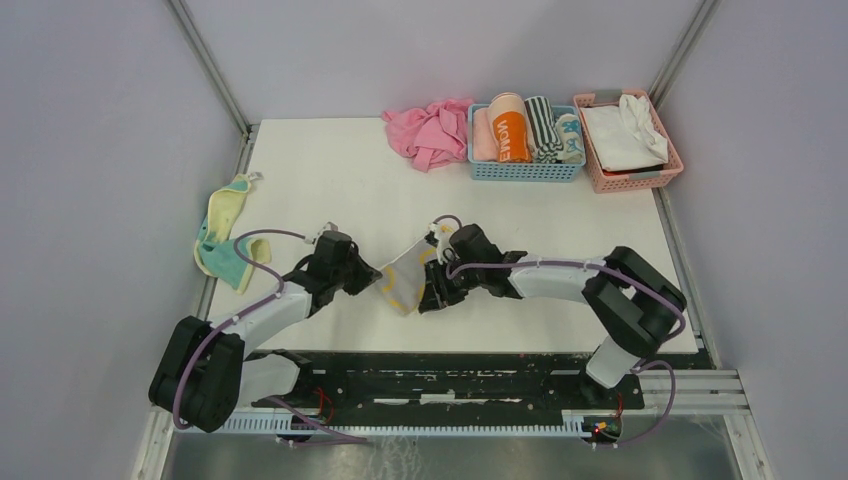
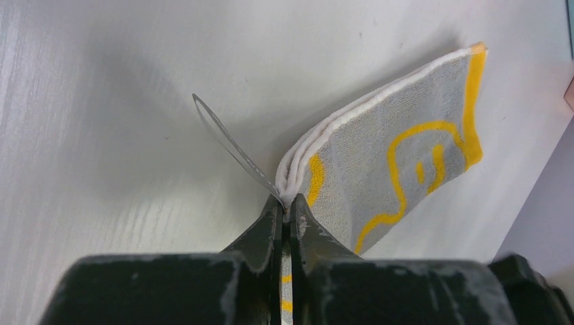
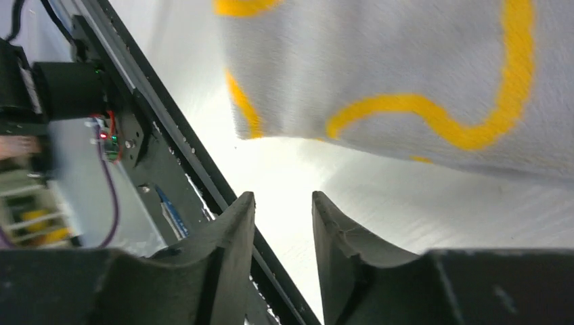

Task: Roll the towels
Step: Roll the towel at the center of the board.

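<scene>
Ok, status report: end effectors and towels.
Left end effector shut on grey towel corner; towel folded, not rolled. Right end effector open, empty. Yellow towel crumpled, far left. Nothing blocking.

One legible item: orange rolled cloth [image 1: 510,135] in the blue basket [image 1: 525,170], back of table, just right of centre. White capitals run along the roll, seemingly "WOME"; too small to confirm. Grey towel [image 2: 399,169], near centre: yellow looping lines and border only, no letters or numbers made out.
</scene>
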### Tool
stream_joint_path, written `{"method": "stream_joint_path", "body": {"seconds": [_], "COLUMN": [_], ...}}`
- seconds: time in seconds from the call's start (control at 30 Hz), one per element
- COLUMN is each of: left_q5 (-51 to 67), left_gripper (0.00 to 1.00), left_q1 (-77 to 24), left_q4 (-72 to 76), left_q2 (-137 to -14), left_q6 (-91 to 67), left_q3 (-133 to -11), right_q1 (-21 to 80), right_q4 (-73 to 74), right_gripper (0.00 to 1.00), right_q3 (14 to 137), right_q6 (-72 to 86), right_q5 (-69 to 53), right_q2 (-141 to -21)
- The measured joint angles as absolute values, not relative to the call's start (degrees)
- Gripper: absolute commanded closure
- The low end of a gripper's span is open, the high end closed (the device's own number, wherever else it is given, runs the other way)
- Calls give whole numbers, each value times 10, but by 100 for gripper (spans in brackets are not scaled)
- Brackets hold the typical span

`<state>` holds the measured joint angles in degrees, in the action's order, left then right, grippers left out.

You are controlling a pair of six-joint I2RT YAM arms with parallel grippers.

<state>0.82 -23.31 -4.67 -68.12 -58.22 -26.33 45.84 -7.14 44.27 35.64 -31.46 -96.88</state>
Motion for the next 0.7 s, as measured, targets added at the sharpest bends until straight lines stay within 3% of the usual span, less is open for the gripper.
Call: {"method": "stream_joint_path", "body": {"seconds": [0.1,0.3,0.7], "left_q5": [3,0,0], "left_gripper": [97,97,97], "left_q1": [-236,-239,-245], "left_q4": [-46,-46,-41], "left_q2": [-681,-680,-665], "left_q6": [-582,-583,-587], "left_q3": [-261,-255,-234], "right_q1": [509,606,708], "right_q4": [-1,54,102], "right_gripper": [46,45,49], "right_q3": [487,566,664], "right_q6": [293,212,166], "right_q5": [-225,-66,155], "right_q2": [-926,-915,-1068]}}
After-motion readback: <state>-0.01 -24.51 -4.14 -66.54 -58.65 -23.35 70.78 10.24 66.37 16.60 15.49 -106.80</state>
